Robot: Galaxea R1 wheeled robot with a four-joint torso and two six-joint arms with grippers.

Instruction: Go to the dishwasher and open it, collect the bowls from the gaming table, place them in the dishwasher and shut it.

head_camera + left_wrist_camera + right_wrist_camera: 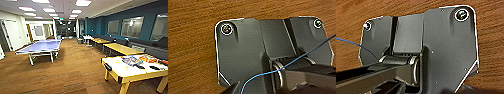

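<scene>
Driving is the step in hand, by the look of it: the head view shows a long lounge with a wooden floor (72,67), and no dishwasher is among the things seen, so it lies somewhere outside this view. Both wrist views look down on the same brown boards (190,50) past the robot's own dark plates, which suggests the arms hang low and tucked; whether the fingers of either arm are open or closed cannot be told. To drive well, the robot would do best to keep to the broad open lane of floor between the blue table-tennis table (41,47) on one side and the yellow-framed white-topped table (125,68) on the other. That near table carries coloured boxes and small dark items, too blurred to name; no green field or rods can be made out on it. Its black-capped corner (108,66) juts toward the lane and is the edge most likely to catch the base or an elbow. Farther along, a row of yellow tables (120,48) stands by the blue wall (145,15), leaving the middle free toward the dim corridor (65,28).
</scene>
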